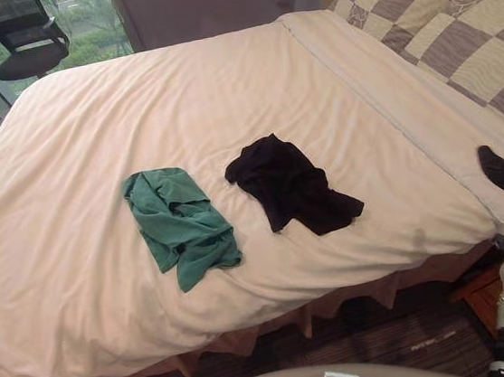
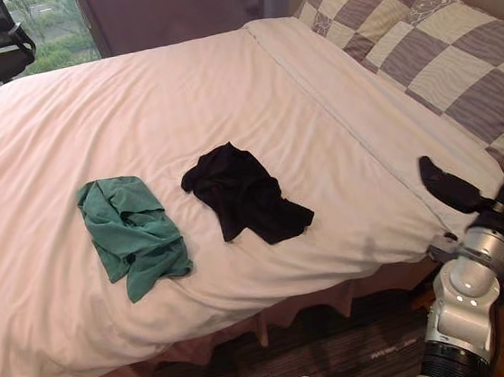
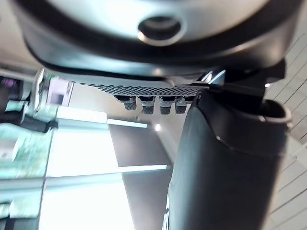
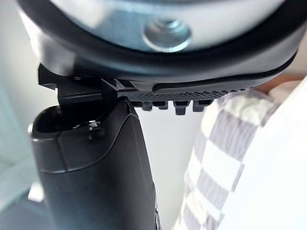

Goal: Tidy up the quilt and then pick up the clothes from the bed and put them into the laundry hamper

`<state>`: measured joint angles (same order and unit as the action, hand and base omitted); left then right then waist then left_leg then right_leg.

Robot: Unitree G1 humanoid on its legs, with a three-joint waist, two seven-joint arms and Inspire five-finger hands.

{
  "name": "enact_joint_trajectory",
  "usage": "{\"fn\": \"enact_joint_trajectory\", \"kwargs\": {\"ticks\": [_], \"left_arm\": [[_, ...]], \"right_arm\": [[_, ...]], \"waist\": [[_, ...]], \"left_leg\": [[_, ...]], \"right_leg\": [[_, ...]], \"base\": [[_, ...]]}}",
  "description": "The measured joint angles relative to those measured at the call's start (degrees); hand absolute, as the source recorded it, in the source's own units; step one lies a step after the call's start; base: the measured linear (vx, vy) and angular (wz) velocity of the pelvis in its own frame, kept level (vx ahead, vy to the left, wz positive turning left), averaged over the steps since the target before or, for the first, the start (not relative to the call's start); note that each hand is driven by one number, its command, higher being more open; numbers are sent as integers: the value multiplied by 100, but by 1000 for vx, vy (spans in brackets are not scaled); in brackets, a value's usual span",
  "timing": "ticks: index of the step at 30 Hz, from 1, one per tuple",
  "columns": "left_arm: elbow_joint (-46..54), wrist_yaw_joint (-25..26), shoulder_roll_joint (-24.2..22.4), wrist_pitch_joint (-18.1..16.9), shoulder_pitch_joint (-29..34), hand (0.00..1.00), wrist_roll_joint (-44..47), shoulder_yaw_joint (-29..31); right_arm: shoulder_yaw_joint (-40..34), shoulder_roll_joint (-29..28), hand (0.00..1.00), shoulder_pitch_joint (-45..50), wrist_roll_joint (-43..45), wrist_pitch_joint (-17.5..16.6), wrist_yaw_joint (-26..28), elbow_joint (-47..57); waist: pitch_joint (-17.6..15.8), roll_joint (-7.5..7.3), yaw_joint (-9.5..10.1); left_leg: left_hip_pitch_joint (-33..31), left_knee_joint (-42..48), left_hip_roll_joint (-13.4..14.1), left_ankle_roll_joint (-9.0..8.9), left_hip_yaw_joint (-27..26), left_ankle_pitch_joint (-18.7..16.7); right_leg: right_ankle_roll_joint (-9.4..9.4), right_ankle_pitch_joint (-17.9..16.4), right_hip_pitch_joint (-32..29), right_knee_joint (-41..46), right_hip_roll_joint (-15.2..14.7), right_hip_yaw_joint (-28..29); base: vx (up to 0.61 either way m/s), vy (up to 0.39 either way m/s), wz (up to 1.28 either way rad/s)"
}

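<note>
**A:** Where do the clothes lie?

**B:** Both are on the bed [image 1: 355,297], on top of the white quilt [image 1: 223,92]. A green garment [image 1: 181,224] lies crumpled toward the near edge. A black garment [image 1: 288,184] lies just to its right, with a strip of bare quilt between them. Neither garment is in a hand.

**A:** And the quilt itself?

**B:** It is spread flat over the mattress with only shallow creases, and its near edge hangs over the side. Checked pillows [image 1: 452,29], grey and cream, lie at the head of the bed, on the right of the eye views.

**A:** What are the robot's hands doing?

**B:** The right hand [image 2: 452,186] hovers at the near right corner of the quilt, close to its edge. Whether it touches the cloth cannot be told. Its fingers [image 4: 180,106] look straight and side by side, the thumb stands off from them, and they clasp nothing. The left hand [image 3: 225,167] shows in its own wrist view against a bright window [image 3: 81,167]. Its fingers [image 3: 146,103] lie out in a row, uncurled, and they also clasp nothing.

**A:** Is there any writing to read?

**B:** Pale marks on the dark rug [image 1: 431,342] below the bed may be print, but they are too small to read. A black office chair [image 1: 23,37] stands by the window, past the far corner of the bed.
</note>
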<state>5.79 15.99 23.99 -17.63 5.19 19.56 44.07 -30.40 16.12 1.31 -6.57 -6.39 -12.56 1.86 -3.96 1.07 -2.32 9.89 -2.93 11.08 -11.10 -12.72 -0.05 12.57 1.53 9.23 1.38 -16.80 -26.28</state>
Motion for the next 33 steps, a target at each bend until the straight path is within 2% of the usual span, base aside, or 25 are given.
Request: {"fn": "enact_joint_trajectory", "kwargs": {"ticks": [3,6,9,14,16,21,24,25,26,27,28,29,33], "left_arm": [[174,-300,-463,79,229,100,-309,-1021],[179,-481,-913,472,515,100,-1004,-1866],[181,-576,-1448,731,742,100,-1630,-2400],[181,-614,-1522,796,753,100,-1860,-2801],[182,-708,-1523,813,747,100,-2264,-2899],[175,-811,-1522,966,673,100,-2875,-3002],[7,-762,-1510,1074,526,100,-3586,-2997],[-206,-726,-1500,1135,433,100,-3859,-2991],[-483,-718,-1490,1208,311,100,-4020,-2947],[-598,-694,-1487,1278,244,100,-4125,-2945],[-789,-680,-1511,1351,162,100,-4317,-2979],[-866,-658,-1499,1462,207,100,-4509,-2936],[-893,-651,-1544,1634,296,100,-4718,-2848]], "right_arm": [[757,0,100,0,-430,-21,263,309],[1303,0,100,6,-674,-45,468,443],[1613,0,100,11,-889,-65,513,546],[1950,77,100,25,-889,-64,598,546],[2149,267,100,31,-897,-65,718,546],[2192,274,100,77,-898,-65,741,546],[2192,278,100,209,-988,-67,741,547],[2195,279,100,286,-1121,-67,742,548],[2213,264,100,303,-1121,-67,746,550],[2207,268,100,307,-1119,-67,745,564],[2140,364,100,286,-1119,-88,720,568],[2195,344,100,248,-1121,-83,735,512],[2205,252,100,474,-1123,-182,804,580]], "waist": [[-166,-112,6],[-254,-217,-91],[-286,-205,-125],[-391,-92,-144],[-437,-55,-202],[-513,-65,-256],[-529,-54,-261],[-536,-59,-260],[-599,-133,-259],[-682,-236,-258],[-687,-82,-272],[-713,-137,-168],[-713,-175,-155]], "left_leg": [[62,89,5,-1,-112,-83],[52,147,7,-10,-182,-149],[-52,185,7,-6,-346,-208],[-94,189,45,-18,-528,-283],[-138,247,51,-13,-621,-358],[-162,384,56,-19,-809,-528],[-256,623,73,4,-925,-635],[-360,882,83,17,-960,-683],[-659,1545,114,91,-968,-777],[-827,1677,83,-4,-944,-1075],[-830,707,-140,164,-766,-704],[-622,515,-245,189,-877,-485],[-648,605,-206,201,-826,-494]], "right_leg": [[10,6,-20,1,-2,141],[13,14,-57,-17,-3,201],[17,50,-287,-47,4,360],[3,72,-474,-52,52,518],[-8,92,-555,-55,55,580],[5,123,-669,-55,49,637],[-62,202,-738,-66,38,658],[-117,244,-759,-69,4,672],[-197,331,-756,-75,-93,725],[-194,382,-739,-78,-177,760],[-133,427,-761,-75,-201,762],[-74,499,-849,-85,-234,798],[-72,612,-787,-24,-217,569]], "base": [[-25,11,-21],[3,9,-17],[51,12,-25],[42,0,-18],[51,8,-16],[56,13,-20],[63,12,-17],[72,12,-11],[35,24,-10],[-39,60,0],[-51,72,-35],[-12,63,-32],[101,5,4]]}}
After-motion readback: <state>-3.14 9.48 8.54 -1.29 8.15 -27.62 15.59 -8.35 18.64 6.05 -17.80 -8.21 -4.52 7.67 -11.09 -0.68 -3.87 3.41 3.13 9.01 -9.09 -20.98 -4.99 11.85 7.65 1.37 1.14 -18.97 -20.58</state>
